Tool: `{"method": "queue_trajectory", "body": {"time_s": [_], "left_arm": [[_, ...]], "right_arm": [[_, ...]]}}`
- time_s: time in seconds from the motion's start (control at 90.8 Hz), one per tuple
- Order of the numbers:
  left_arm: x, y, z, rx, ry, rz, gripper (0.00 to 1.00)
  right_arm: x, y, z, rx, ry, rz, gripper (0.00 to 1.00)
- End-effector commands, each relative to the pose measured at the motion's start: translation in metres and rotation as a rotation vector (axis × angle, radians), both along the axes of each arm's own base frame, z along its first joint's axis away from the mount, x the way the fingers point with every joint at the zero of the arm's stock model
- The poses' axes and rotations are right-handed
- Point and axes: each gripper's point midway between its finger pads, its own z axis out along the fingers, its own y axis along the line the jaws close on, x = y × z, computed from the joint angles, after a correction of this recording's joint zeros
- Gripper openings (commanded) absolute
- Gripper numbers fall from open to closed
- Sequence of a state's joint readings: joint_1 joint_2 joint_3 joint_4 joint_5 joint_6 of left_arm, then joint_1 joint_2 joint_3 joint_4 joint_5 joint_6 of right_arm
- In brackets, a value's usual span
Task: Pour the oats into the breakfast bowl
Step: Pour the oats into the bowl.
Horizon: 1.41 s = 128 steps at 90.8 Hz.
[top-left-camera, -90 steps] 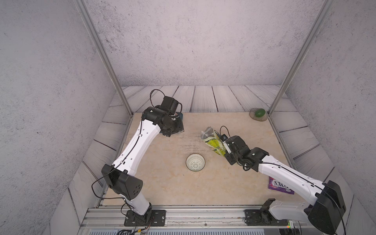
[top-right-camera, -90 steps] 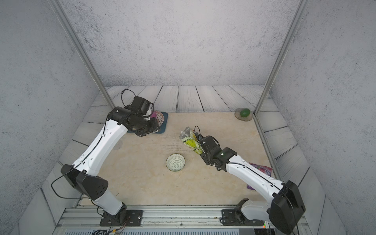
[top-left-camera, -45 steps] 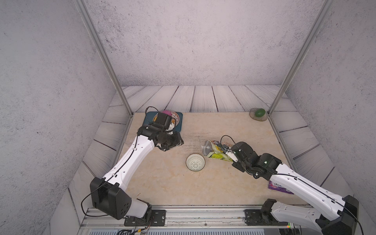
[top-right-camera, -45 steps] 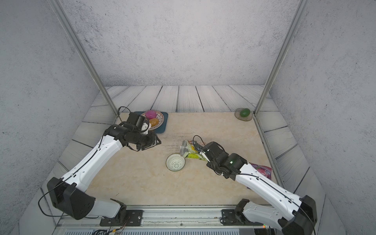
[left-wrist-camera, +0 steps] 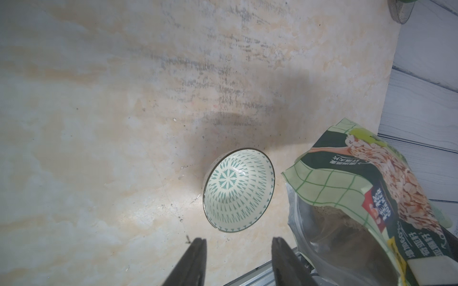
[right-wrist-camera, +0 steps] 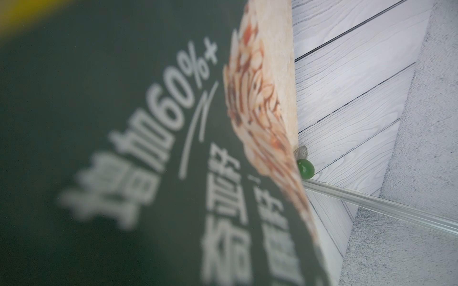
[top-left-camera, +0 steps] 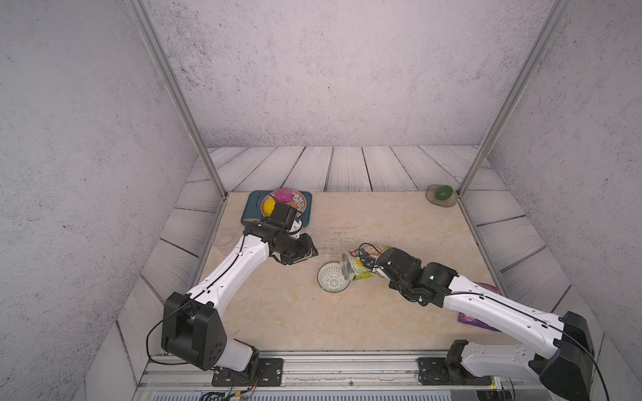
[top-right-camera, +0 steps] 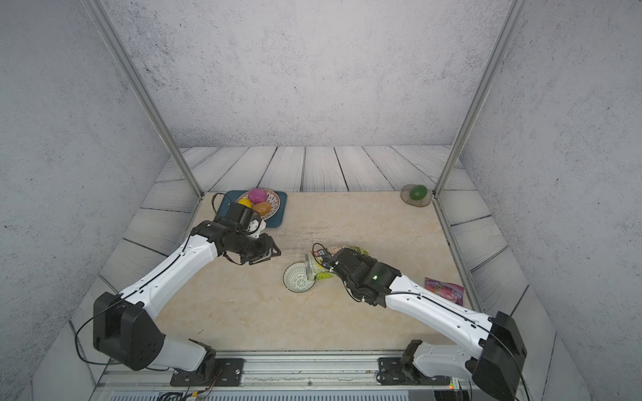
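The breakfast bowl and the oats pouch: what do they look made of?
Breakfast bowl: probably glazed ceramic; glossy white inside with teal printed triangles and a thin dark rim. Oats pouch: flexible printed plastic film, creased, with what looks like a silvery lining at its open mouth.

oats pouch [top-left-camera: 359, 272] just right of breakfast bowl [top-left-camera: 330, 282], fruit dish [top-left-camera: 302, 201] behind left

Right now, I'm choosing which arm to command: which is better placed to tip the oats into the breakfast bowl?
Right: the right gripper holds the oat pouch, open mouth tilted beside the breakfast bowl; the left gripper hangs open and empty.
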State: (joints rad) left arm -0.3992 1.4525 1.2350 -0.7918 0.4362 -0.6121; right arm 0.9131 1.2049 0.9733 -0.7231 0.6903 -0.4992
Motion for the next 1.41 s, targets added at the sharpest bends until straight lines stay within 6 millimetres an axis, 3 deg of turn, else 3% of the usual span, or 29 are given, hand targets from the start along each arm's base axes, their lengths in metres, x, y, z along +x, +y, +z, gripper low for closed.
{"method": "queue_trajectory", "body": {"time_s": [0.0,0.253,0.594,1.057,1.398], "left_arm": [[0.003,-0.003,-0.003,-0.029,-0.02,-0.02,0.47],[0.0,-0.008,-0.016,-0.061,0.005,-0.013,0.45],[-0.003,-0.006,-0.029,-0.074,0.002,0.018,0.45],[-0.006,-0.02,-0.046,-0.153,0.076,0.008,0.47],[-0.008,-0.017,-0.049,-0.143,0.083,0.022,0.49]], "right_arm": [[0.027,0.009,0.069,0.105,-0.263,-0.077,0.0],[0.021,0.026,0.066,0.019,-0.308,0.016,0.0],[0.017,0.025,0.065,-0.065,-0.362,0.005,0.0],[0.026,0.033,0.063,-0.108,-0.414,-0.003,0.0],[0.031,0.039,0.059,-0.187,-0.445,0.036,0.0]]}}
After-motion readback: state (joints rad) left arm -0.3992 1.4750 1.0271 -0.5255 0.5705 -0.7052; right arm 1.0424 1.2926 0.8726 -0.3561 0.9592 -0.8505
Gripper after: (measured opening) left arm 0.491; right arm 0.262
